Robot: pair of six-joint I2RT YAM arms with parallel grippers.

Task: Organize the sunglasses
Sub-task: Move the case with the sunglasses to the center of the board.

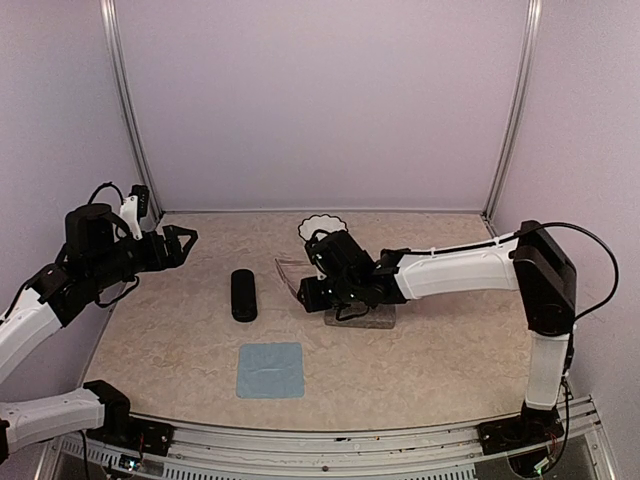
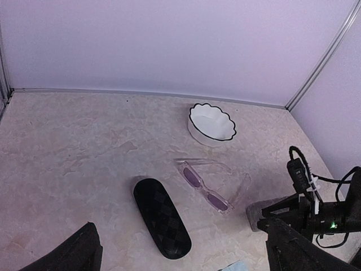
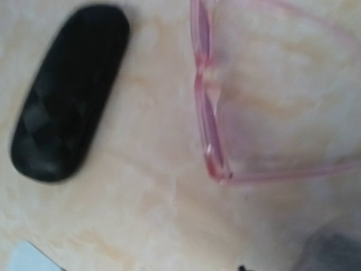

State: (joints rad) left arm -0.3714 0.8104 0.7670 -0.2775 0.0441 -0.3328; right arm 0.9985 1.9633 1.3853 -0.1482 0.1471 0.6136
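**DESK:** What fills the frame?

**PHOTOGRAPHER:** A marbled beige worktop (image 1: 450, 350), walled in pale lilac. The right arm (image 1: 460, 270) stretches across it to the centre. The left arm (image 1: 90, 250) is held up at the left edge, well apart from everything.

**DESK:** And the pincers?

**PHOTOGRAPHER:** The left pincer (image 1: 182, 240) stands wide apart, holding nothing. The right pincer (image 1: 312, 292) hangs low just beside the glasses, with a grey case (image 1: 362, 318) under its wrist. From above its head is one dark mass, and its own camera shows no fingers. It is partly apart; I cannot tell whether it is moving.

**DESK:** The smaller items?

**PHOTOGRAPHER:** A blue cloth (image 1: 270, 370) lies near the front. A closed black case (image 2: 162, 217) sits left of centre, and a white scalloped bowl (image 2: 211, 123) stands at the back. The one pair of sunglasses (image 2: 204, 186) in view is pale pink and translucent. It lies on the worktop between the black case and the grey case, in front of the bowl, with its temples unfolded toward the right arm's side.

**DESK:** How will they handle?

**PHOTOGRAPHER:** Light, I'd judge, in stiff but springy plastic, smooth enough to skid on the worktop if nudged. The lenses can scratch and the temples flex at the hinges. The safest hold looks like the bridge or the top bar of the front, squeezed gently across its thickness. Held by a temple tip, the frame would likely swing.
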